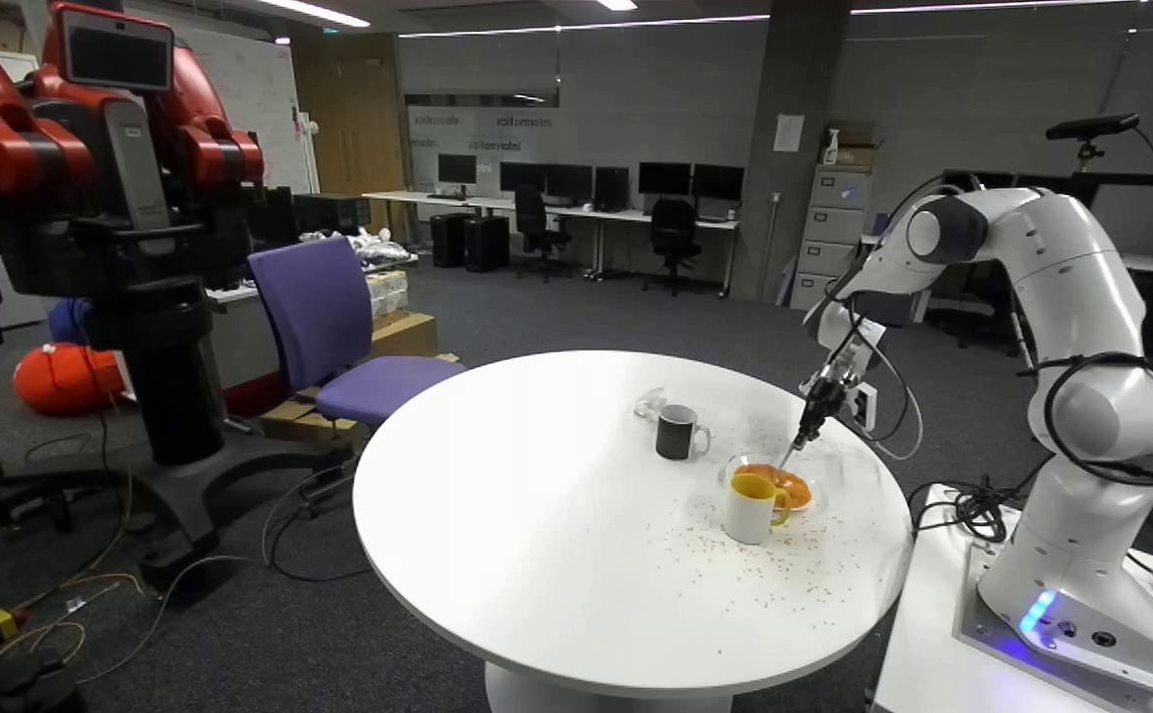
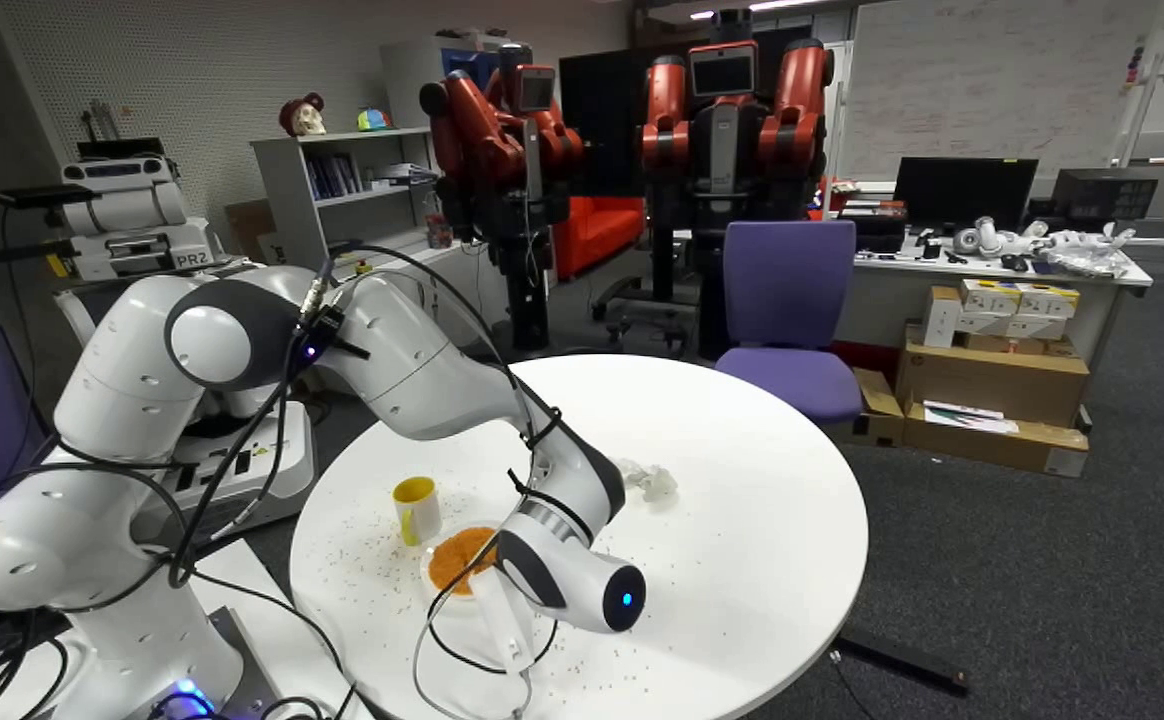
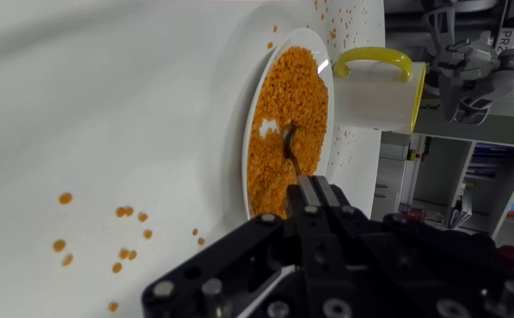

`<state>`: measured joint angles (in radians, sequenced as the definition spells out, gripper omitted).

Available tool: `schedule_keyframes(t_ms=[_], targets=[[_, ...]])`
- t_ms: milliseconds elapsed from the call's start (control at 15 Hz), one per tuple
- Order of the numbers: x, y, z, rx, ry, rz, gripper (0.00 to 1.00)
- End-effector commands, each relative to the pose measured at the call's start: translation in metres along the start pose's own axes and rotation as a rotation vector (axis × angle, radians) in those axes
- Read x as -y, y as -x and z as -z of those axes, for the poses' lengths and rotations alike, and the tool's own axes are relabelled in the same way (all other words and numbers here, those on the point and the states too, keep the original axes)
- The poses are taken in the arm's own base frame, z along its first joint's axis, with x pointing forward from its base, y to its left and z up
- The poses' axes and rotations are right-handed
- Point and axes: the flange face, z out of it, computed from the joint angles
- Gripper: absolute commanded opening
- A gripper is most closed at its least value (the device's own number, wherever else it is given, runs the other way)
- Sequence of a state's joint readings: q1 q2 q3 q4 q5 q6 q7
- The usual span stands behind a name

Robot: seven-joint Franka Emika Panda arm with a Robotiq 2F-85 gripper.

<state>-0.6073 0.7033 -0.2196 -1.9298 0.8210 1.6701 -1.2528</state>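
On the round surface (image 1: 507, 505), a white plate (image 3: 313, 40) of orange lentils (image 3: 296, 88) is placed, with a yellow-lined mug (image 3: 367, 99) just beside it and a dark mug (image 1: 674, 438) farther from it. Over the plate, a spoon (image 3: 289, 143) is gripped by the tightly closed claw (image 3: 312, 179), its tip among the lentils; grains (image 3: 66, 198) are scattered around the plate.

A utensil (image 3: 288, 143) reaches into grains (image 3: 301, 84) on a plate (image 3: 312, 40), just beside a mug (image 3: 374, 97) on the table (image 3: 107, 110).

Both exterior views overlook table (image 1: 537, 515), wrist close-up
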Motion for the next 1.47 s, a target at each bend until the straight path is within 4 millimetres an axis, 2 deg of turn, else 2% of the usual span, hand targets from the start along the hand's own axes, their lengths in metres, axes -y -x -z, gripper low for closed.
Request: schedule_keyframes(t_ms=[0, 800, 1400], targets=[[0.004, -0.005, 0.009, -0.032, -0.056, 0.027, 0.01], [0.013, -0.01, 0.026, -0.045, -0.098, 0.082, 0.01], [0.028, -0.032, 0.043, -0.049, -0.064, 0.099, 0.01]])
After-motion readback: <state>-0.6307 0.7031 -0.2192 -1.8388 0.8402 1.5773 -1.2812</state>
